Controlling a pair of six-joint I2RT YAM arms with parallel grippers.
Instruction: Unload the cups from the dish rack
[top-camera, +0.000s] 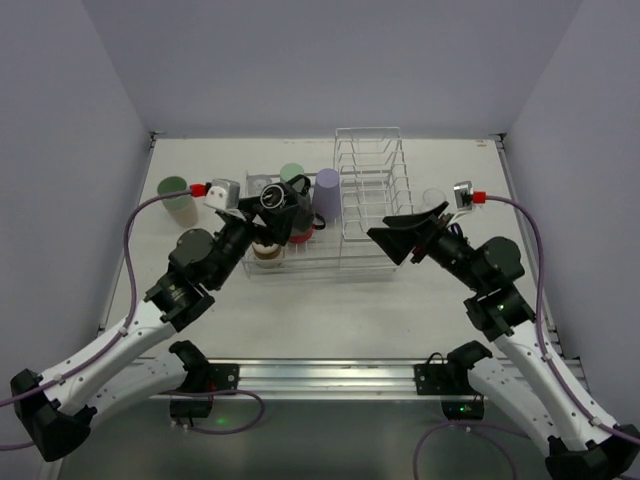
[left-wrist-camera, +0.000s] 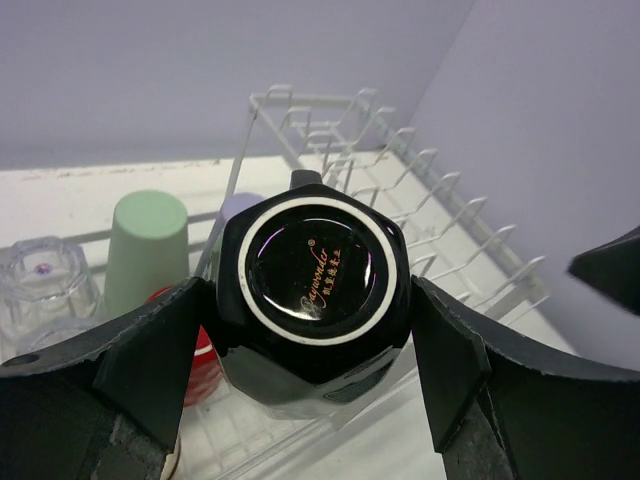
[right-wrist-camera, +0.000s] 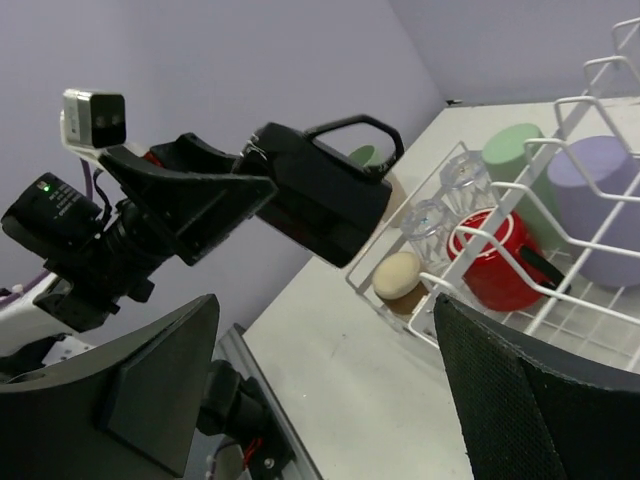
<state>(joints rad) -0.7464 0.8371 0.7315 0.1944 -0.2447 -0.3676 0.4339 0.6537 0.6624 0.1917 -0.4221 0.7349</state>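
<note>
My left gripper (top-camera: 282, 210) is shut on the black mug (top-camera: 284, 200), held bottom-up in the air above the left end of the white dish rack (top-camera: 368, 190). In the left wrist view the mug (left-wrist-camera: 315, 280) fills the space between my fingers (left-wrist-camera: 150, 360). The basket holds a lavender tumbler (top-camera: 327, 192), a pale green tumbler (top-camera: 291, 172), two clear glasses (top-camera: 259, 183), a red mug (right-wrist-camera: 495, 260) and a small tan cup (top-camera: 267, 250). My right gripper (top-camera: 402, 238) is open and empty beside the rack's near right corner.
A pale green cup (top-camera: 178, 196) stands on the table left of the rack. A clear glass (top-camera: 433, 197) stands right of the rack, by my right wrist. The upright divider section (left-wrist-camera: 430, 200) is the rack's right part. Grey walls enclose the table.
</note>
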